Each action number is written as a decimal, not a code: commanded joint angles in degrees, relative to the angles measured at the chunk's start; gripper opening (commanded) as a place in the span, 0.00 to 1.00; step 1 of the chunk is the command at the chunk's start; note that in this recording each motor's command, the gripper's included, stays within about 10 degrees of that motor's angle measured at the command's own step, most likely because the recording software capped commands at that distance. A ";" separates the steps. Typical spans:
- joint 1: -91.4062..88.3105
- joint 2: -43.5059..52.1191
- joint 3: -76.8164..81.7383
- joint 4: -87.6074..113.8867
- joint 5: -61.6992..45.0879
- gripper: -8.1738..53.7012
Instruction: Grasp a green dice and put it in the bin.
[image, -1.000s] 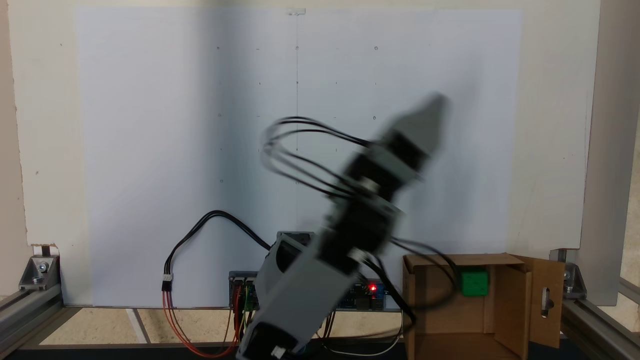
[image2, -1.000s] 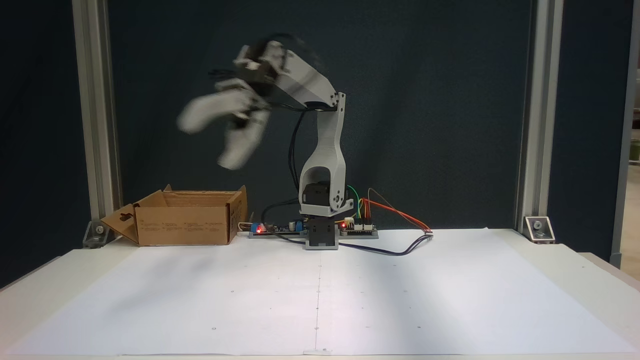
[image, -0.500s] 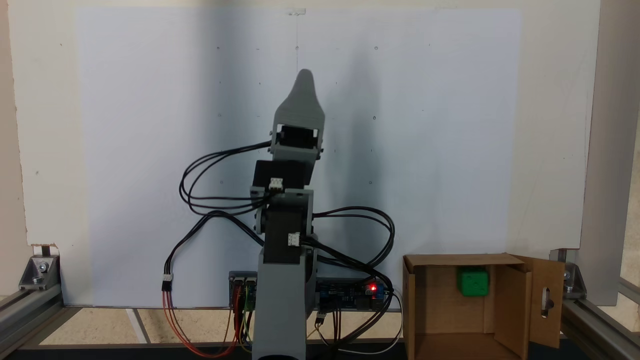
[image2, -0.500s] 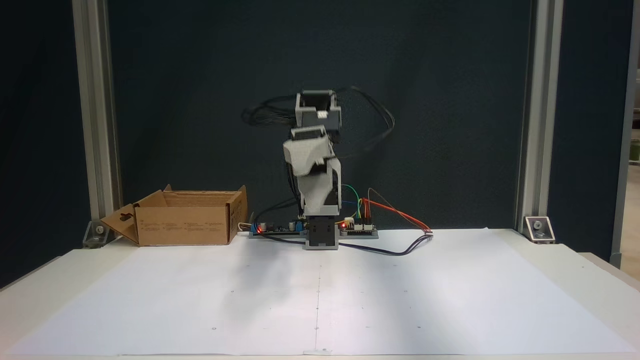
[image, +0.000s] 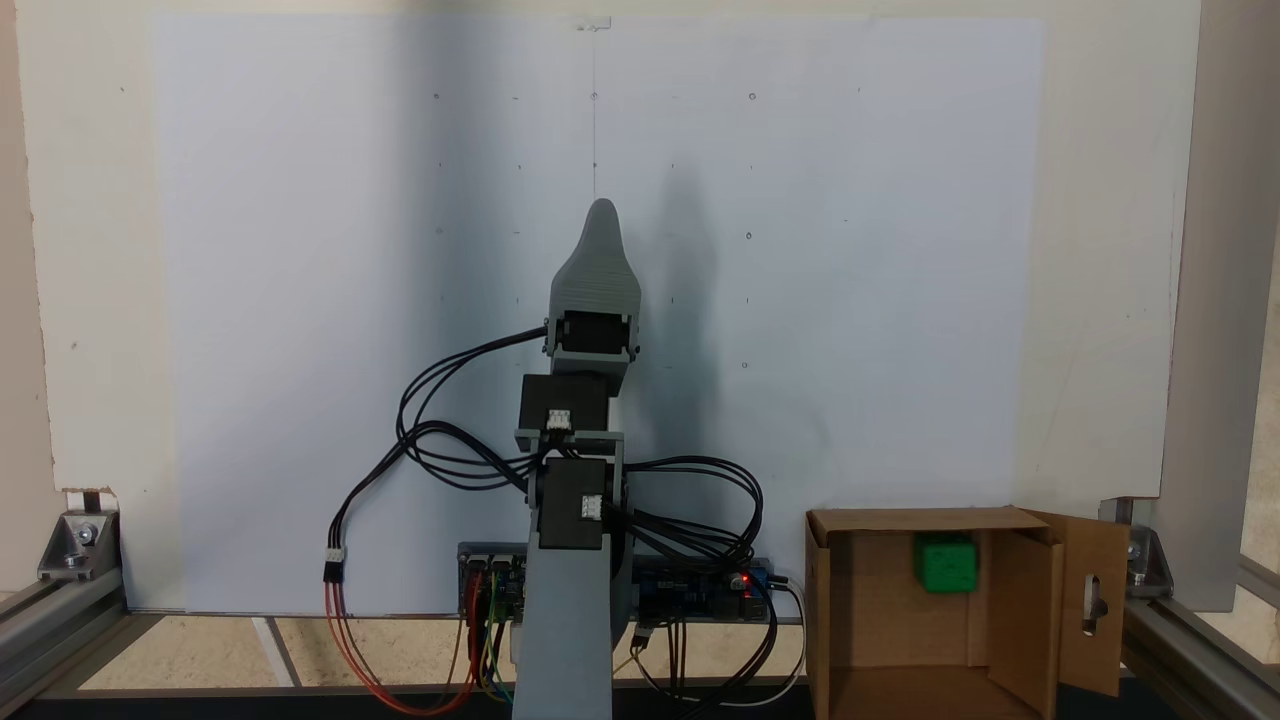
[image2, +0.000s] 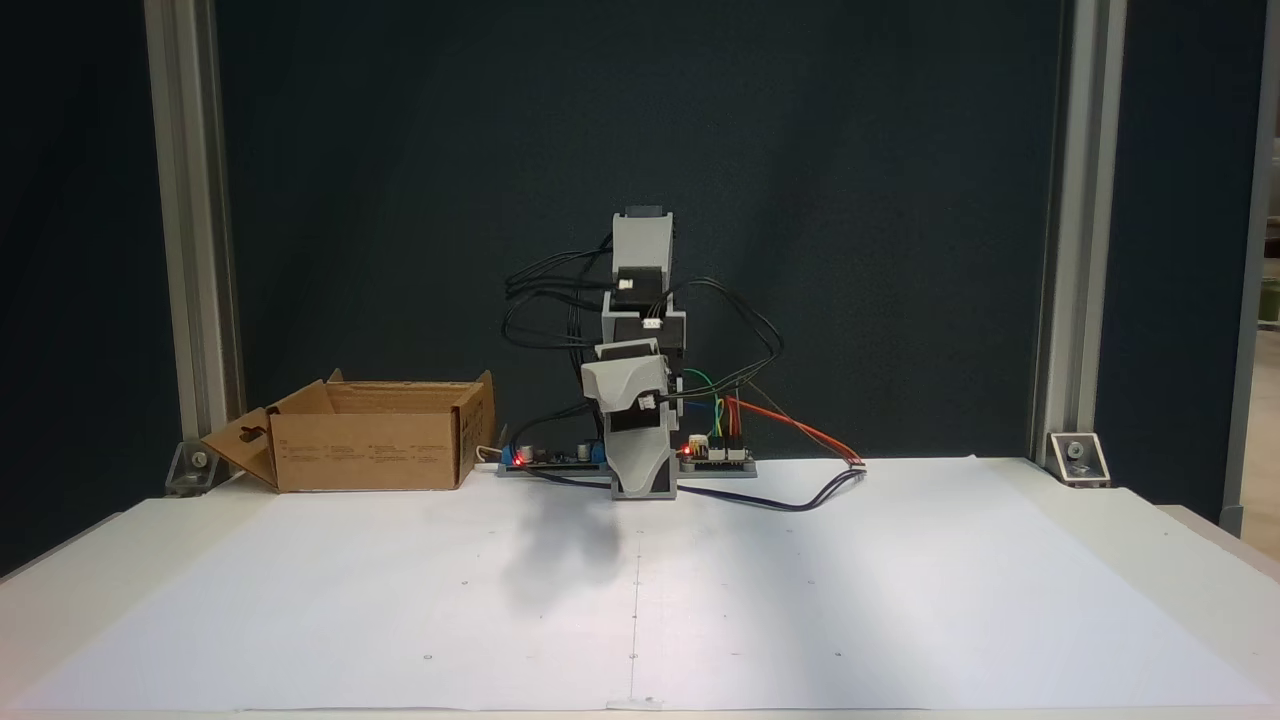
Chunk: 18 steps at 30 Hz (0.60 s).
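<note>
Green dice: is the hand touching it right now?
Apart. In a fixed view the green dice lies inside the bin, while the hand points out over the white sheet, far from it.

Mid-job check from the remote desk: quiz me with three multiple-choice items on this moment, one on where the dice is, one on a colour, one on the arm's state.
1. Where is the green dice?
A. On the white paper
B. Inside the bin
C. Between the jaws

2. What colour is the bin?
A. Brown
B. Blue
C. White

3. How does the arm stand?
A. Reaching over the bin
B. Folded up at its base, gripper over the paper
C. Lying flat on the table

Answers: 1 B, the cube lies within the box walls; 2 A, plain cardboard in both fixed views; 3 B, it is stacked over its base, apart from the bin.
</note>
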 joint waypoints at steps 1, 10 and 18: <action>0.00 6.33 -1.23 -9.47 1.14 0.84; 1.93 6.33 5.54 -30.57 0.53 0.84; 2.11 6.33 10.20 -48.76 -4.22 0.84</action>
